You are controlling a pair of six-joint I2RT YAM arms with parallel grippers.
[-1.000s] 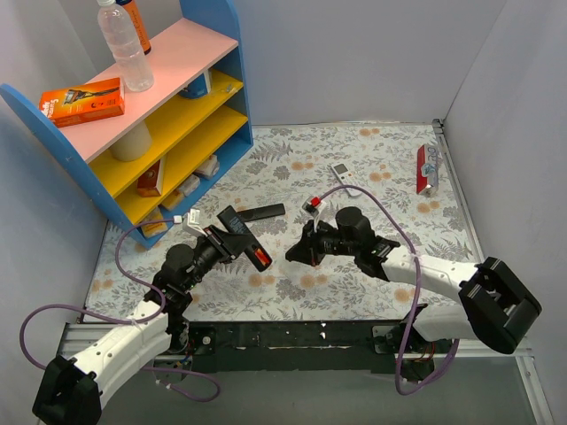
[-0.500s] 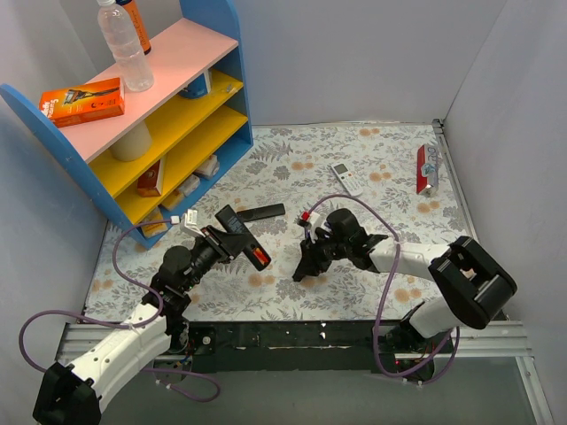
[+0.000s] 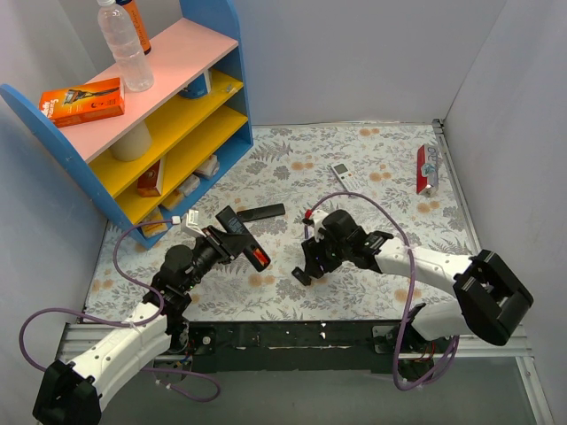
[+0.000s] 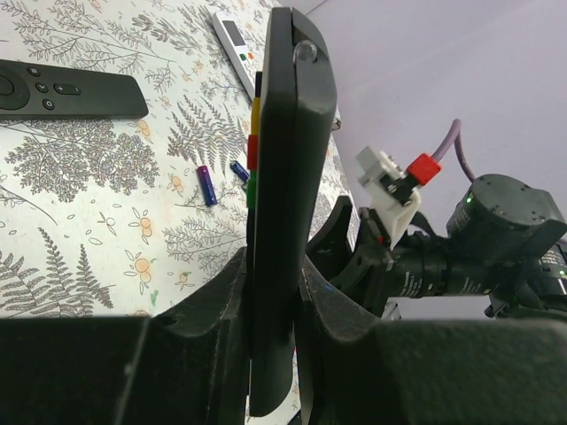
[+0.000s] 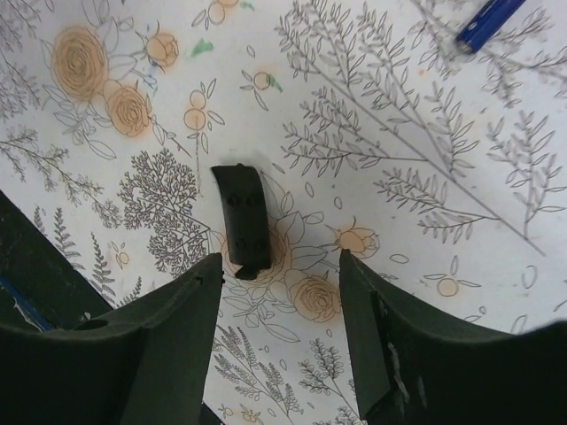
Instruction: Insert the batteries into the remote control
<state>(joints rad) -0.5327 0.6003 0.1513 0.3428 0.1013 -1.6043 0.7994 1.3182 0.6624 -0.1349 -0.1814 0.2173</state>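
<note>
The left tool (image 4: 270, 297) is clenching the remote control (image 4: 288, 177) edge-on; the right tool (image 5: 279, 258) is hanging released over a black cover (image 5: 242, 220), with the batteries (image 5: 490, 16) lying beyond its fingertips. Pushing one in could be twisting that grip loose.

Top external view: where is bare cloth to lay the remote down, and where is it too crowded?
Free: the back strip between the blue shelf and the white remote, and the patch between that remote and the red pack. Crowded: the middle, where the left gripper holds the remote control near the open right gripper.
</note>
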